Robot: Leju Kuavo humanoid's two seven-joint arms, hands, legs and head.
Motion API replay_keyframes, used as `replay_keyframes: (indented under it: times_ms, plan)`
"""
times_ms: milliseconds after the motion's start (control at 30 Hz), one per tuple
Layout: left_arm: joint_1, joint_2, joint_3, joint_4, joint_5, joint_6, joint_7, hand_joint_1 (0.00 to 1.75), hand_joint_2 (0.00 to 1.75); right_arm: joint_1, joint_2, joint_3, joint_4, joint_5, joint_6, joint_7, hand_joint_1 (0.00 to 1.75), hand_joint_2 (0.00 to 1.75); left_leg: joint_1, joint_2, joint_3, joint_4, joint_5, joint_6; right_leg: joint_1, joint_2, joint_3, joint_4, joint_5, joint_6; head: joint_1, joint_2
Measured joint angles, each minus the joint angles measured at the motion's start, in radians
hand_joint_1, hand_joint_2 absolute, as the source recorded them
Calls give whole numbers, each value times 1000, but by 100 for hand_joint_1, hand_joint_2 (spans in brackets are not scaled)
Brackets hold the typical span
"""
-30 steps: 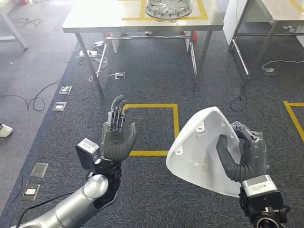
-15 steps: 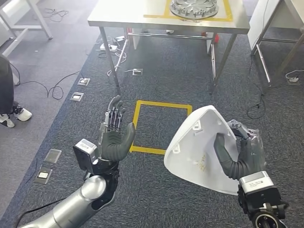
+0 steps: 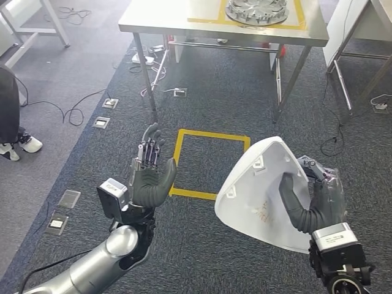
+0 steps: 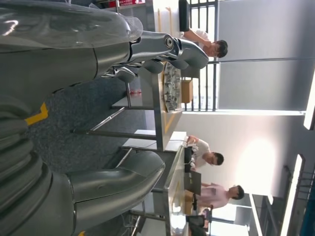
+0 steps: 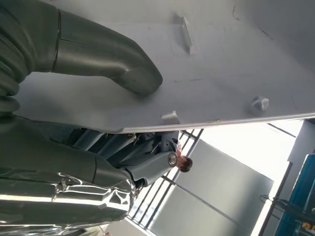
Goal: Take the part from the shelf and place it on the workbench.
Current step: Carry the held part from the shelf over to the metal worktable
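Observation:
My right hand (image 3: pixel 314 199) grips a white curved shell part (image 3: pixel 259 193) at lower right of the head view, thumb pressed on its inner face and fingers behind its edge. The right wrist view shows that thumb (image 5: pixel 111 61) lying on the white inner surface of the part (image 5: pixel 223 69), with small mounting tabs on it. My left hand (image 3: pixel 150 174) is raised palm up at lower left, fingers apart, holding nothing. The workbench (image 3: pixel 176 18) stands ahead at the top of the head view, with a round metal part (image 3: pixel 256 9) inside a yellow tape outline.
A yellow tape square (image 3: pixel 210 162) marks the dark carpet between me and the bench. Floor sockets (image 3: pixel 65 208) and cables (image 3: pixel 69 113) lie to the left. A person's foot (image 3: pixel 21 147) is at the far left. More table legs (image 3: pixel 342 67) stand at right. People (image 4: pixel 206 162) sit at desks beyond.
The whole picture has shifted slightly since half a second ago and more since a second ago, so the camera moved. Both hands keep their poses, and the right one still holds the white part.

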Motion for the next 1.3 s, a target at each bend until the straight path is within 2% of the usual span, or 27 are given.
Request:
replay_keyframes:
  times_ms: [1300]
  plan:
    - [0, 0, 0, 0, 0, 0, 0, 0, 175, 0, 0, 0, 0, 0, 0, 0, 175, 175, 3, 1, 2, -2, 1, -1, 5, 0, 0, 1, -1, 0, 0, 0]
